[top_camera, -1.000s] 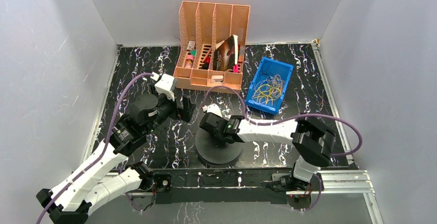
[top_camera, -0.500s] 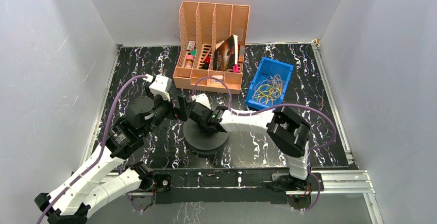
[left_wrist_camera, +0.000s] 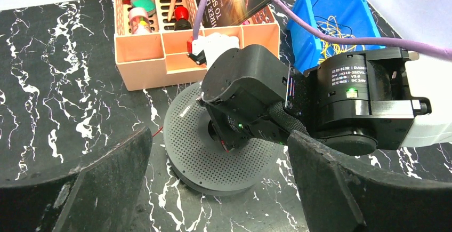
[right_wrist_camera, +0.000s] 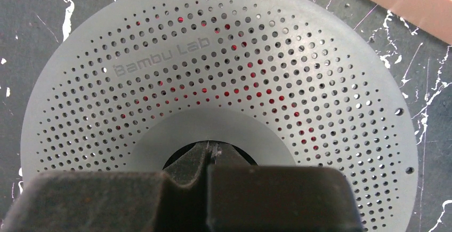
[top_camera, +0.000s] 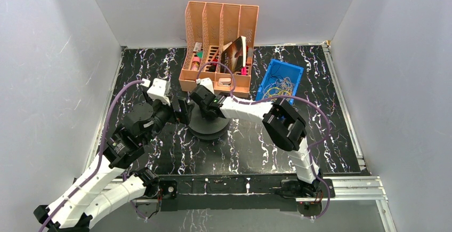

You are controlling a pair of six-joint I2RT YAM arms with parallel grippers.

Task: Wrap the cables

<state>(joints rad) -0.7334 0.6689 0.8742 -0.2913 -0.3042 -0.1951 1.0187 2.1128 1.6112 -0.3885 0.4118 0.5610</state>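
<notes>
Spool on the move: the right gripper [right_wrist_camera: 209, 156], fingers pressed together inside the hub (whether they pinch a wire cannot be told), has within a second dragged the grey spool [top_camera: 210, 127] forward and leftward, stopping just short of the peach organiser [top_camera: 216, 84]. The left gripper [top_camera: 182, 111], spread wide, waits high above the table, to the left of the spool. A red cable [right_wrist_camera: 233, 92] shows through the perforations just ahead of the right fingers, apparently already wound. The loose cables [top_camera: 277, 89] lie in the blue bin [top_camera: 292, 71], well off to that hand's right. A gap still separates the spool from the organiser.
</notes>
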